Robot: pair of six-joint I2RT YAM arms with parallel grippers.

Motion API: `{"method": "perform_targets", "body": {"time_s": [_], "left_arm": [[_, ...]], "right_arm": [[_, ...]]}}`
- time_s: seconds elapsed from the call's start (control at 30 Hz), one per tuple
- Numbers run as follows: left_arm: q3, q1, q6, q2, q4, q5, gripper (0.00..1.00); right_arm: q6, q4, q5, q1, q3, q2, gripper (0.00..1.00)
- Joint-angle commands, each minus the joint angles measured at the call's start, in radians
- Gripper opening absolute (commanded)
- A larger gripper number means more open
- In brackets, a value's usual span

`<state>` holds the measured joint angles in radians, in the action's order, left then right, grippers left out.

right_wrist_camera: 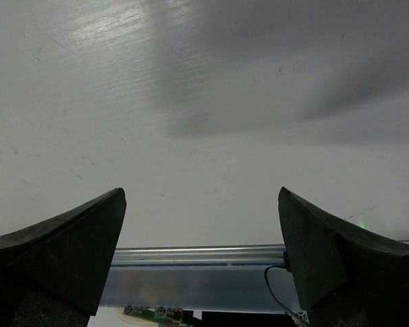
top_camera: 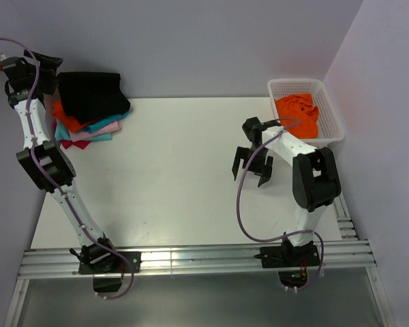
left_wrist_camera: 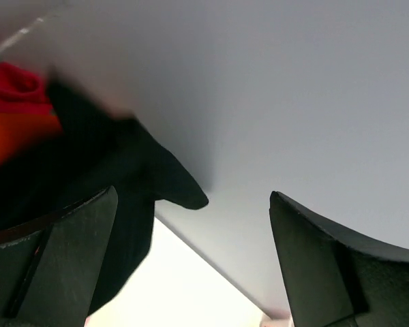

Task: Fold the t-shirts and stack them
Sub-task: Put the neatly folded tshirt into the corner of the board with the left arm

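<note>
A folded black t-shirt [top_camera: 92, 95] tops a stack at the table's far left, over orange [top_camera: 68, 119], pink [top_camera: 109, 125], teal [top_camera: 99, 134] and magenta [top_camera: 75, 144] shirts. Another orange t-shirt [top_camera: 298, 112] lies crumpled in the white basket [top_camera: 332, 112]. My left gripper [top_camera: 46, 63] is open and empty, raised just left of the stack; its wrist view shows the black shirt [left_wrist_camera: 109, 170] with red and orange cloth [left_wrist_camera: 13, 116] beside it. My right gripper [top_camera: 252, 170] is open and empty above the bare table [right_wrist_camera: 204, 102], down-left of the basket.
The white lattice basket stands at the far right corner against the wall. Grey walls close the back and right sides. An aluminium rail [top_camera: 191, 259] runs along the near edge, also in the right wrist view [right_wrist_camera: 198, 255].
</note>
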<state>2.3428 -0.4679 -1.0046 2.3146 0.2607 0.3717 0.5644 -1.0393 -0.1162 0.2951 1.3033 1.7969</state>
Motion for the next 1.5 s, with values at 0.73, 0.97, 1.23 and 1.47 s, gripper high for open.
{"method": "perform_targets", "body": {"time_s": [0.73, 0.97, 1.23, 1.47], "left_arm": [[-0.347, 0.087, 0.116, -0.452, 0.135, -0.300, 1.00], [-0.459, 0.261, 0.219, -0.590, 0.209, -0.418, 0.99], [-0.565, 0.409, 0.337, -0.698, 0.352, -0.504, 0.99], [-0.482, 0.457, 0.365, -0.671, 0.594, -0.556, 1.00]], "right_arm": [[-0.061, 0.056, -0.118, 0.039, 0.356, -0.143, 1.00], [-0.064, 0.123, -0.215, 0.078, 0.648, -0.192, 1.00], [-0.083, 0.268, -0.198, 0.104, 0.444, -0.436, 1.00], [-0.106, 0.286, -0.180, 0.105, 0.317, -0.577, 1.00]]}}
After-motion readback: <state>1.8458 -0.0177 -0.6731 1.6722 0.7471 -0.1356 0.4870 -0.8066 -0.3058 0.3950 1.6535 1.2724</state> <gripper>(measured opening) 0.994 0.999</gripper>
